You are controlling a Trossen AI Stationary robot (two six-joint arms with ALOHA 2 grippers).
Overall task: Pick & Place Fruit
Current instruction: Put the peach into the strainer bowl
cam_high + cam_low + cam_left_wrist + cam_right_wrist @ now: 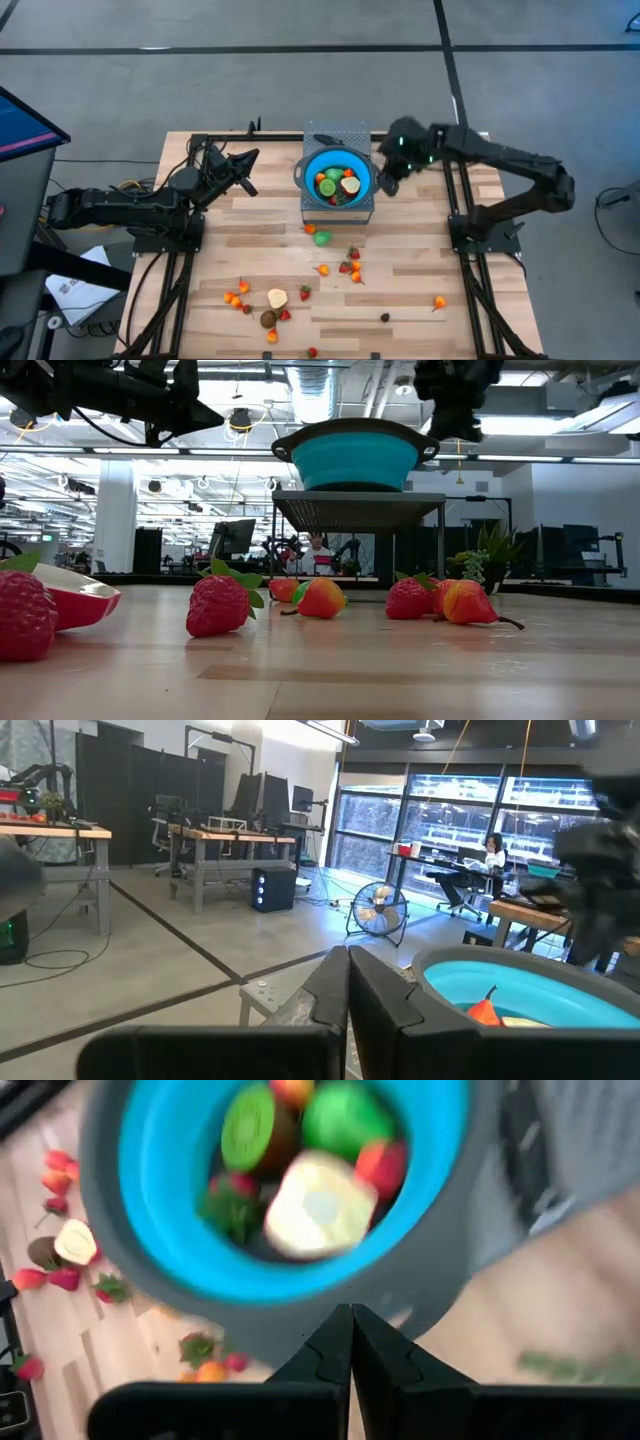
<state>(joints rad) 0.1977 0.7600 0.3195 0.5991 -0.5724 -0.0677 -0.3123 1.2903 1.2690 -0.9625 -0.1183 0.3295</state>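
Strawberries (218, 605) nearest at table level. Wooden table (420, 270) carries a grey stand (352, 134) holding the blue bowl (338, 176), several fruit (340, 184) inside, others loose on the boards. Right gripper (386, 180) beside the bowl rim, fingers together, empty. Left gripper (246, 184) left of the bowl, fingers together.

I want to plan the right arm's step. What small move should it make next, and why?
Probably swing the right gripper, shut and empty beside the blue bowl, down toward the nearest loose fruit on the table and open: many pieces lie outside.
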